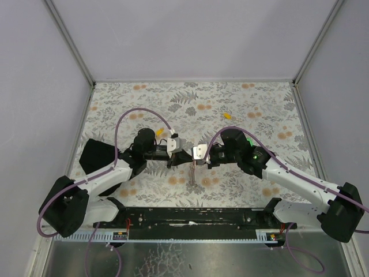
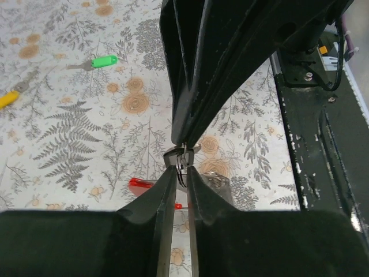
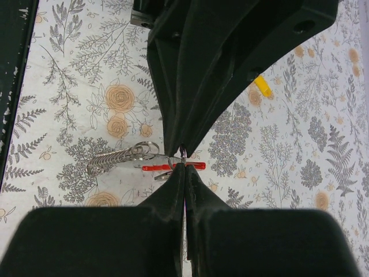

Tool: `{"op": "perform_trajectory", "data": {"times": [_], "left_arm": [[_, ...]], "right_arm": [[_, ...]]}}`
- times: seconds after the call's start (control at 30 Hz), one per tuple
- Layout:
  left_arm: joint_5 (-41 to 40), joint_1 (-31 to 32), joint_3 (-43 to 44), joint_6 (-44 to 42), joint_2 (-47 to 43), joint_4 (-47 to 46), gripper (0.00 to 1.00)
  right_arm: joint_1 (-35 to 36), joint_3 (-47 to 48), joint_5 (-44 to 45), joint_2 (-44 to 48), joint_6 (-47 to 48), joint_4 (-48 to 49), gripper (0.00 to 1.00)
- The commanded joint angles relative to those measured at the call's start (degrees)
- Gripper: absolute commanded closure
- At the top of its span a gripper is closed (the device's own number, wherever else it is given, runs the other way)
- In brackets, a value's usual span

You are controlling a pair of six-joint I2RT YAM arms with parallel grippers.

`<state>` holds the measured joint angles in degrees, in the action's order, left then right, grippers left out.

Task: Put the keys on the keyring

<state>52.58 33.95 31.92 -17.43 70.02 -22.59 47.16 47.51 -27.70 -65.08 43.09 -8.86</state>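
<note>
Keyring [image 3: 153, 167] — at both jaws' tips

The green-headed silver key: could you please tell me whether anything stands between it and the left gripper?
The right gripper does: it stands between the green-headed silver key and the left gripper.

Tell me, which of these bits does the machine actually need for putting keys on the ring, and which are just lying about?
For the job:
- keyring
- green key
- yellow key

Just there:
- floral cloth
- purple cables
- black rail at the near edge
</note>
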Motion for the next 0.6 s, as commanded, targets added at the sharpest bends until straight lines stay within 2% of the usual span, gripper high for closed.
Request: {"op": "perform_trajectory", "data": {"times": [0.0,0.03,0.23,0.57], "left_arm": [[1.69,-0.28,1.87,1.83,0.27,-1.21,0.96],[1.40,-0.29,1.65,2.81,0.10,-1.95,1.00],[-4.99,-0.29,-1.41,11.18,-2.16,-8.50,1.00],[-19.09,0.62,-8.12,28.68,-5.21,-23.37,1.00]], "right_arm": [[0.51,1.42,-1.39,1.65,-0.29,1.97,1.00],[0.55,1.37,-1.31,1.75,-0.38,1.88,1.00],[0.55,-1.36,0.82,4.71,-1.94,2.17,1.00],[0.67,-8.74,2.02,6.19,-6.22,9.57,1.00]]}}
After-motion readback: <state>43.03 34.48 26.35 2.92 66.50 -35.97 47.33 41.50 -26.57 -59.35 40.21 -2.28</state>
